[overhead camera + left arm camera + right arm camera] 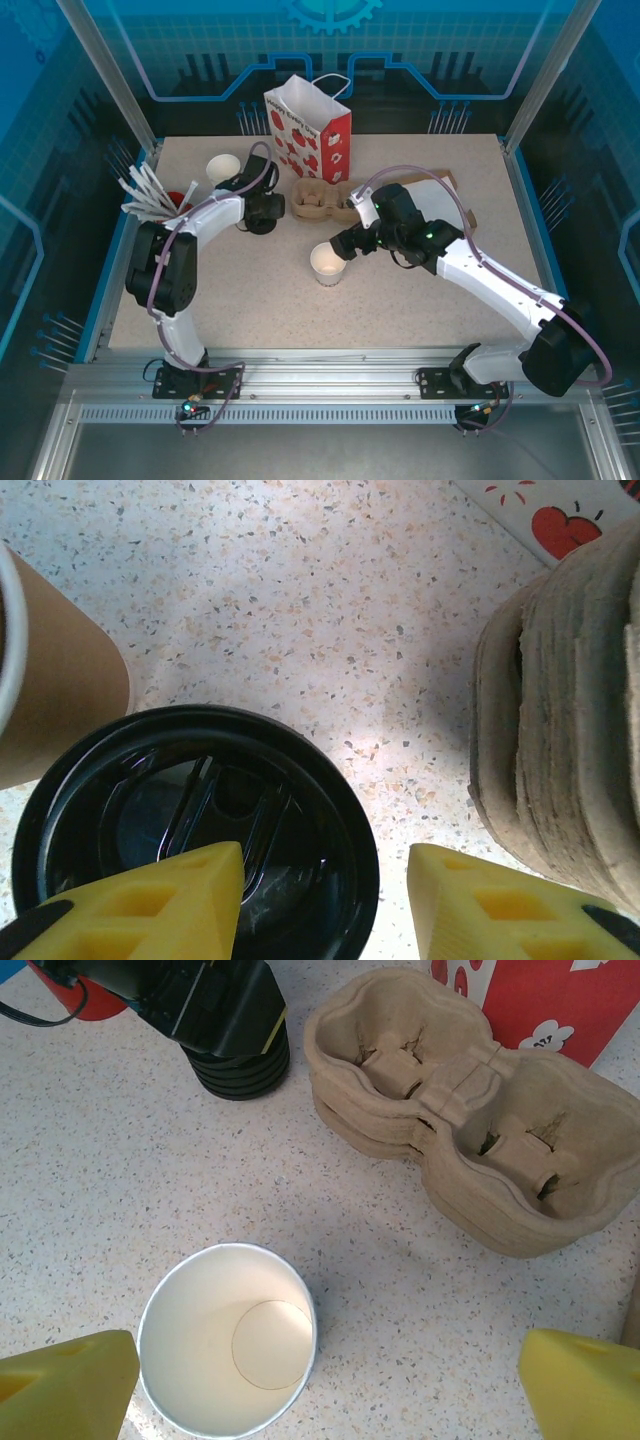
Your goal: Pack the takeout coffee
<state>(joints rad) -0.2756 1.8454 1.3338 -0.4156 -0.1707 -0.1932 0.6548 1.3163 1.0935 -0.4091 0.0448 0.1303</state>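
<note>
carrier tray [320,200] lies before the bag [310,130], lid stack [240,1065] left of it, open cup [328,262] nearer.

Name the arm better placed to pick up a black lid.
Left. Its open hand hangs right at the black lids; the right hand hovers over the lidless cup, apart from them.

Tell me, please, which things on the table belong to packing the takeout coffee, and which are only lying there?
Likely for the job:
- open paper cup
- stack of black lids
- cardboard cup carrier
- red-and-white paper bag

Likely just lying about:
- white straws
- second cup at the back left
</note>
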